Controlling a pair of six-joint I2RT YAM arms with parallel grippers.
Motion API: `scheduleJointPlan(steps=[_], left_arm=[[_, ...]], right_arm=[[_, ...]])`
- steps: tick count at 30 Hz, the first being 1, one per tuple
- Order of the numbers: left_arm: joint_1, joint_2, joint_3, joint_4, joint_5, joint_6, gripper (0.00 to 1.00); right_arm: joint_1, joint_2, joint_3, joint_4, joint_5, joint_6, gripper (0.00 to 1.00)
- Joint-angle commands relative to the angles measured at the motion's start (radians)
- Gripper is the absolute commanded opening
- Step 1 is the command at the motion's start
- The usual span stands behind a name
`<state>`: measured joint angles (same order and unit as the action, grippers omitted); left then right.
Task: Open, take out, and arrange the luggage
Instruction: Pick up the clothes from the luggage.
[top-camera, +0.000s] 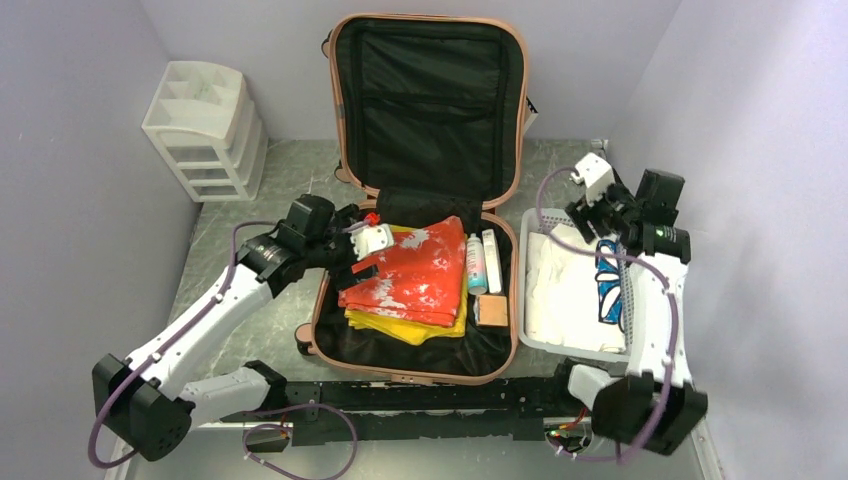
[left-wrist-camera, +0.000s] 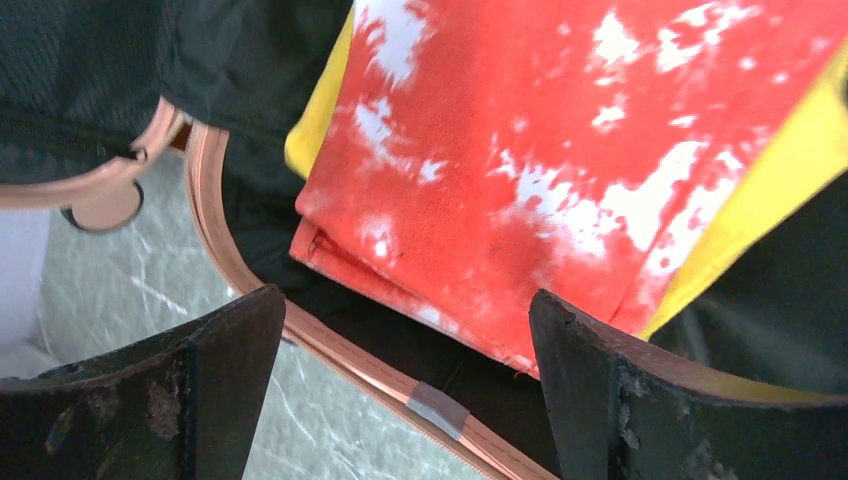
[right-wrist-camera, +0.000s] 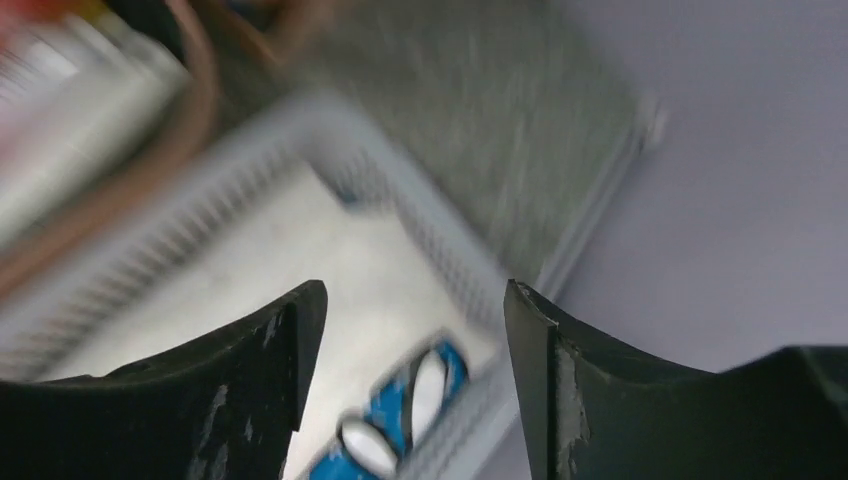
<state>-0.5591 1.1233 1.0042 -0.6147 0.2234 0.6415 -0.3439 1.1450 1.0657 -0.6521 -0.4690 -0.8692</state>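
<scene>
luggage (top-camera: 430, 100) is laid open, bottle labels (top-camera: 477, 262) unreadable | left gripper (left-wrist-camera: 405, 300) is held wide above its left rim | right gripper (right-wrist-camera: 415, 290) is parted, empty, over basket (top-camera: 530, 335) beside it

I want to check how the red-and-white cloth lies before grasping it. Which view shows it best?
Top external: almost the whole red-and-white cloth shows, lying on a yellow cloth inside the luggage. The left wrist view gives only one part, close up. The blurred right wrist view shows nothing clear of it.
</scene>
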Motion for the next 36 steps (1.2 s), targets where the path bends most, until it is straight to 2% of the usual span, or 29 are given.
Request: scheduleJointPlan(steps=[1,3,7,10,13,19,26,30,36], left_arm=[[-0.004,-0.048,-0.022,-0.058,0.161,0.144,0.96],[-0.003,-0.049,-0.07,-0.047,0.144,0.167,0.97],[-0.004,-0.072,-0.153,0.026,0.037,0.148,0.96],[-0.004,-0.11,-0.204,0.062,0.017,0.125,0.96],[-0.004,-0.165,-0.249,0.088,0.037,0.116,0.96],[0.0,-0.192,-0.279,0.108,0.08,0.11,0.96],[0.004,-0.13,-0.19,0.055,0.057,0.139,0.96],[0.003,-0.112,-0.11,0.002,0.15,0.208,0.97],[-0.158,0.054,0.132,-0.094,0.205,0.2,0.96]], right_arm=[[0.224,-0.108,0.155,-0.134,-0.326,0.072,0.73],[0.34,-0.08,0.179,-0.092,-0.364,0.203,0.74],[0.521,0.056,0.177,-0.02,-0.424,0.456,0.7],[0.647,0.096,0.117,0.045,-0.368,0.584,0.73],[0.707,0.102,0.06,0.103,-0.304,0.7,0.75],[0.718,0.103,-0.054,0.198,-0.294,0.88,0.78],[0.741,0.14,-0.135,0.24,-0.245,0.937,0.8],[0.769,0.144,-0.164,0.229,-0.274,0.901,0.86],[0.761,0.185,-0.094,0.174,-0.452,0.808,0.92]])
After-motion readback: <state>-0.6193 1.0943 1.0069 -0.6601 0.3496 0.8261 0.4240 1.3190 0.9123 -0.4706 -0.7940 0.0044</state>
